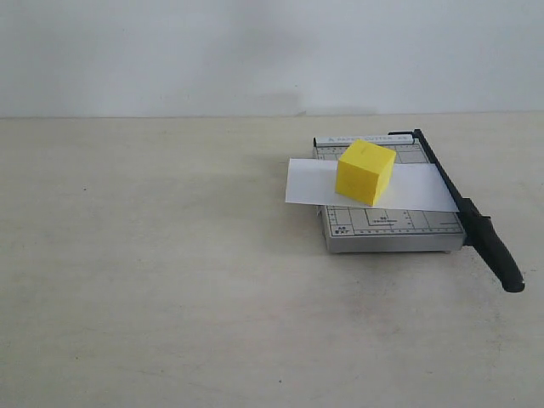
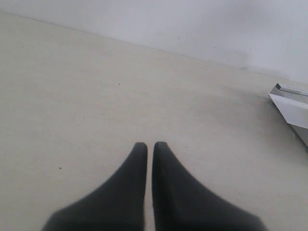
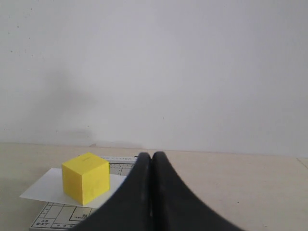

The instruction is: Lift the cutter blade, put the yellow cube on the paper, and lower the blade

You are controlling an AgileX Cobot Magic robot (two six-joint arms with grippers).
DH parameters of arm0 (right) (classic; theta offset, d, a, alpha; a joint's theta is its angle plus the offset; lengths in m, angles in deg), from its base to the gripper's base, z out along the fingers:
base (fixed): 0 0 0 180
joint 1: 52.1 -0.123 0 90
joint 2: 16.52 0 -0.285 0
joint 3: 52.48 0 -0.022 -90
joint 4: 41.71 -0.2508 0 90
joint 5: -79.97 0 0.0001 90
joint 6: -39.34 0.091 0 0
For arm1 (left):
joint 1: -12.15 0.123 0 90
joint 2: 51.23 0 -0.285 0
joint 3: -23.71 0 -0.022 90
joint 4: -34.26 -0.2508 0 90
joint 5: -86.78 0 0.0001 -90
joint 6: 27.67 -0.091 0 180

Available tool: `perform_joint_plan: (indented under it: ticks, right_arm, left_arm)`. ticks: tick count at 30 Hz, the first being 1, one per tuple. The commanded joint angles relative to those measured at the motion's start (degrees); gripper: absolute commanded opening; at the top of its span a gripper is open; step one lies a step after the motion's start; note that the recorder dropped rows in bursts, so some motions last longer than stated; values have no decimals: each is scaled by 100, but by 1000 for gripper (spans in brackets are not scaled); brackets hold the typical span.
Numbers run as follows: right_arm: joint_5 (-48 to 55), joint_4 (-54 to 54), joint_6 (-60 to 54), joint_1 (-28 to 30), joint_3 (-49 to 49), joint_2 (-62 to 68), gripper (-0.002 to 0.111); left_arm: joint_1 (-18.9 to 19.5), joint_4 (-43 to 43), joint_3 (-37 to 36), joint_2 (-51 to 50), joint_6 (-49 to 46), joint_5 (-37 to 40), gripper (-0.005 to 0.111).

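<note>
The yellow cube (image 1: 365,172) sits on the white paper (image 1: 306,183), which lies across the grey gridded cutter base (image 1: 391,231). The cutter blade (image 1: 464,206) lies lowered along the base's right edge, its thick handle reaching toward the table's front. No arm shows in the exterior view. My right gripper (image 3: 151,155) is shut and empty, set back from the yellow cube (image 3: 85,177), the paper (image 3: 41,190) and the base (image 3: 62,216); its fingers hide the blade. My left gripper (image 2: 149,143) is shut and empty over bare table, well away from the base corner (image 2: 288,91) and paper (image 2: 294,108).
The beige table (image 1: 170,272) stretches wide to the left and front of the cutter. A plain white wall (image 1: 255,51) runs behind it.
</note>
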Motion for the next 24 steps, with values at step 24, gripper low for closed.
perform_joint_plan:
  ticks: [24]
  right_arm:
    - [-10, 35, 30, -3, 26, -35, 0]
  left_arm:
    - [20, 0, 14, 11, 38, -17, 5]
